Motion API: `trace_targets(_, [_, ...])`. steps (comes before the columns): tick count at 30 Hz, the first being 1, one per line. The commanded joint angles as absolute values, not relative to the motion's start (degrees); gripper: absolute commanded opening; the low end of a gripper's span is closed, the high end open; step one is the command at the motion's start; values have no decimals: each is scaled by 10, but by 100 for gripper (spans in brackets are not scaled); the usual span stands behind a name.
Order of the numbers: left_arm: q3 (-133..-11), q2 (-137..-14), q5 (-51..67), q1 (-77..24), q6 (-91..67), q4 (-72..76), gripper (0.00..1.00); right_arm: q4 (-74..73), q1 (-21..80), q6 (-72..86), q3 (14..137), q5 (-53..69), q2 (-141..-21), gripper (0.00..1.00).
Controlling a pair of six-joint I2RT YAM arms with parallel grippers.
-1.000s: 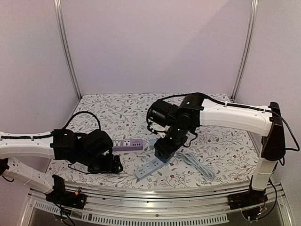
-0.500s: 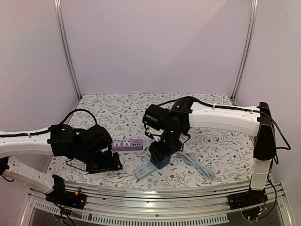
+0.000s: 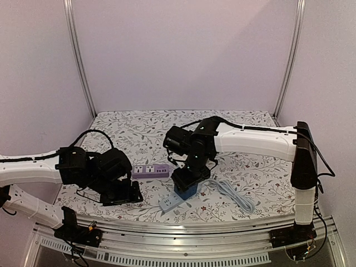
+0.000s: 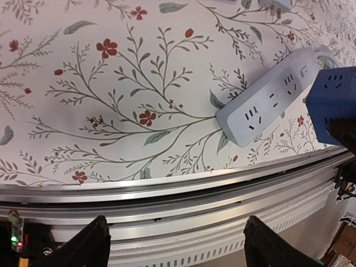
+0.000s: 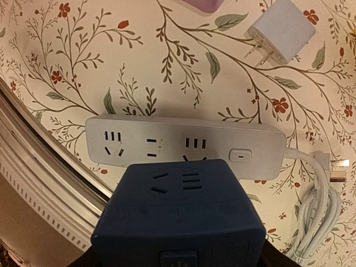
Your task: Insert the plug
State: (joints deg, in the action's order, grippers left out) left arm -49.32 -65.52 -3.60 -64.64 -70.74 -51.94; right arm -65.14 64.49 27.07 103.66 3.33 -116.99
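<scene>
My right gripper (image 3: 186, 186) is shut on a dark blue cube plug adapter (image 5: 181, 217), seen too in the top view (image 3: 185, 187) and the left wrist view (image 4: 332, 105). It holds the cube just above the white power strip (image 5: 183, 146), over its middle sockets. The strip lies near the table's front edge (image 3: 171, 202) and shows in the left wrist view (image 4: 270, 104). My left gripper (image 3: 129, 193) is open and empty, low over the front edge, left of the strip; its fingertips (image 4: 89, 245) frame the metal rail.
A purple power strip (image 3: 151, 170) lies behind the white one. A small white charger plug (image 5: 281, 30) lies beyond the strip. The strip's coiled white cable (image 3: 233, 194) lies to the right. The metal front rail (image 4: 167, 194) runs below the table edge.
My right gripper has carried the blue cube left and toward the front, coming over the white strip. My left arm has barely moved.
</scene>
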Motion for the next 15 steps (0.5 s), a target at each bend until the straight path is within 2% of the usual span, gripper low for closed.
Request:
trace_targets(1, [-492,-655,-35,-640,-708,-535,83,-644,647,275,1054,17,-1188,0])
trace_targets(15, [-492,-663,-30,-640,-698,-535,83,-637,634,268,1063,5,-1208,0])
